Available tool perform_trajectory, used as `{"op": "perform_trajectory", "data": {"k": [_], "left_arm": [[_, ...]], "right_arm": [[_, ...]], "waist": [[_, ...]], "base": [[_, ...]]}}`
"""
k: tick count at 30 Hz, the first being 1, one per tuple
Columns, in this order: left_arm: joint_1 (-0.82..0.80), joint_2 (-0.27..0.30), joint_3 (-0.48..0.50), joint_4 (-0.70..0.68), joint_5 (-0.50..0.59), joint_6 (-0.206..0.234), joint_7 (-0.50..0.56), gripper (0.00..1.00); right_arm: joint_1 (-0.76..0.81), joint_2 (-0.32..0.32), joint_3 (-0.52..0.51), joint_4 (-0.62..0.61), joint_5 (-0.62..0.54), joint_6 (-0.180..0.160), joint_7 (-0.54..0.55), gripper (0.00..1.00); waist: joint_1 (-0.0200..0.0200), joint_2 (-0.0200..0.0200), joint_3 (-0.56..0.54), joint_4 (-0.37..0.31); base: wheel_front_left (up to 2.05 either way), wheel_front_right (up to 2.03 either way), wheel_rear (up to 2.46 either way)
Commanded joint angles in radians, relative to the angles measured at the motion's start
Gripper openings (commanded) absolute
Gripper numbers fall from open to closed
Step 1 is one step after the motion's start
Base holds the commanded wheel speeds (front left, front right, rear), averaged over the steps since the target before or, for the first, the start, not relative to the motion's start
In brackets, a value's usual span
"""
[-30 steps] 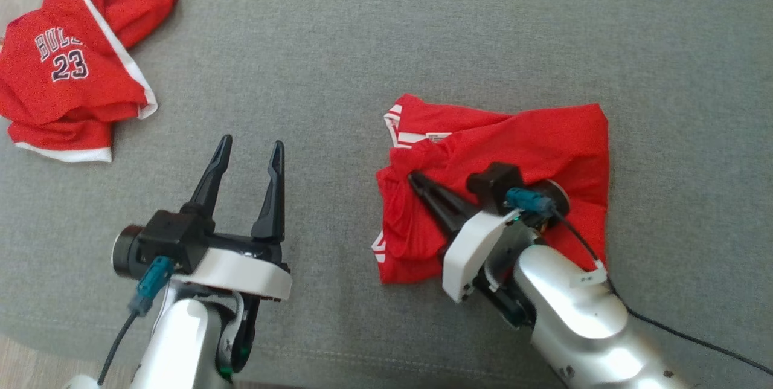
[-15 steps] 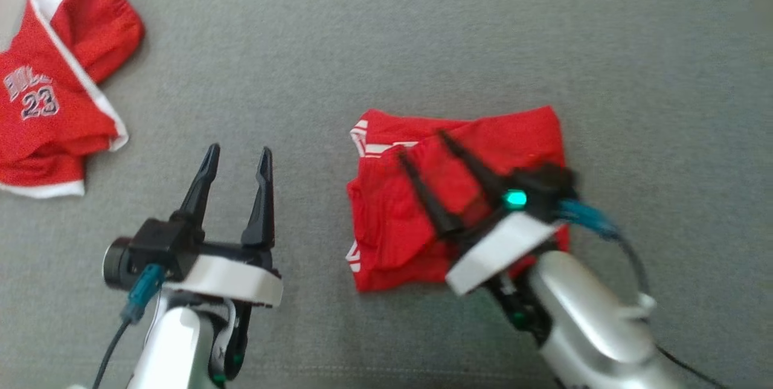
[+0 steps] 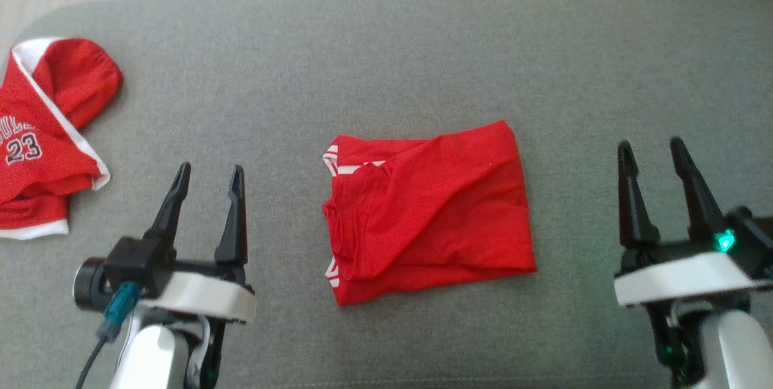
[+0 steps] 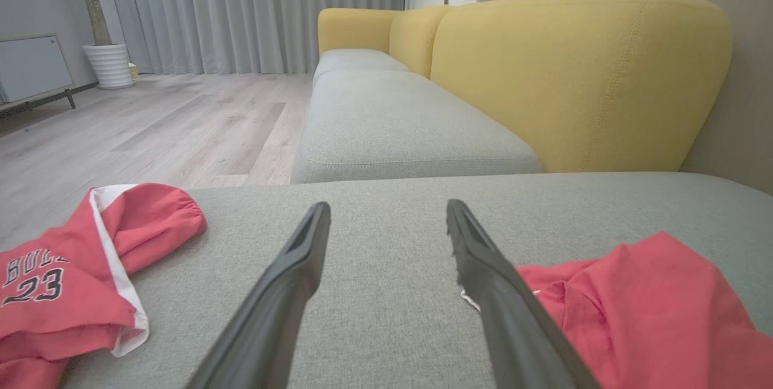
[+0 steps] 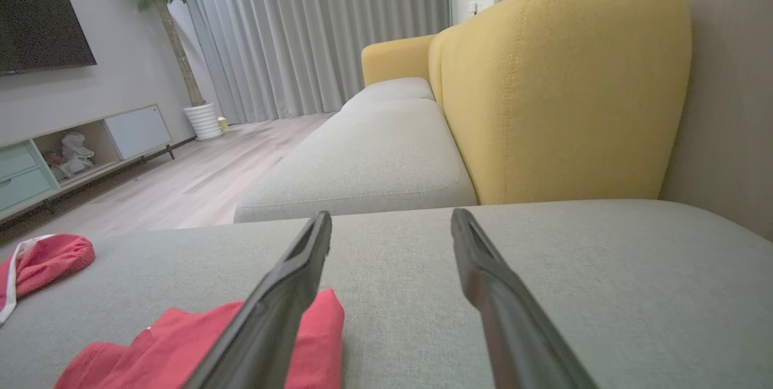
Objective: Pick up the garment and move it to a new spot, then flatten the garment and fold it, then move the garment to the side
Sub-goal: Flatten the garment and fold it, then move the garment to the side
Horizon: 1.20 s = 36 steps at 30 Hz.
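Garment (image 3: 426,211), red with white stripes at one edge, lies folded into a rough rectangle at the middle of the grey cushion (image 3: 386,63). It is flat on the cushion, with soft creases across its top layer. Both my pincers stand clear of it.

My left pincer (image 3: 211,167) hangs over the cushion's near edge, toward its left half. Its fingers are spread wide with nothing between them, tips pointing to the cushion's far edge. My right pincer (image 3: 650,144) hangs over the near edge toward the cushion's right end, its fingers just as wide and empty. A green light glows on its body.

At the cushion's left end lies a second red jersey (image 3: 42,135), crumpled and white-trimmed, showing the number 23. Past the cushion's far edge another grey seat (image 4: 398,129) runs away, with a yellow backrest (image 4: 580,75) beyond the cushion's far right corner. Pale wood floor (image 4: 151,123) lies off the cushion's left side.
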Motion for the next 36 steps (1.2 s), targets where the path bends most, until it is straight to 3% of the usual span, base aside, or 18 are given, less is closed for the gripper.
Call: {"op": "perform_trajectory", "data": {"k": [1,16,36], "left_arm": [[0.004,0.023,0.039,-0.044,-0.007,0.007,-0.009,1.00],[0.125,0.045,0.033,-0.090,-0.022,0.024,0.035,1.00],[0.145,0.058,0.023,-0.119,-0.029,0.046,0.067,1.00]], "right_arm": [[0.008,-0.004,0.006,-0.057,-0.013,0.008,0.014,1.00],[0.146,0.000,-0.005,-0.144,-0.025,0.008,0.089,1.00],[0.170,0.013,0.009,-0.138,-0.019,0.008,0.106,1.00]], "waist": [[0.0000,0.0000,-0.021,-0.007],[0.0000,0.0000,-0.111,-0.012],[0.0000,0.0000,-0.119,0.003]], "base": [[0.00,0.00,0.00],[0.00,0.00,0.00],[0.00,0.00,0.00]]}}
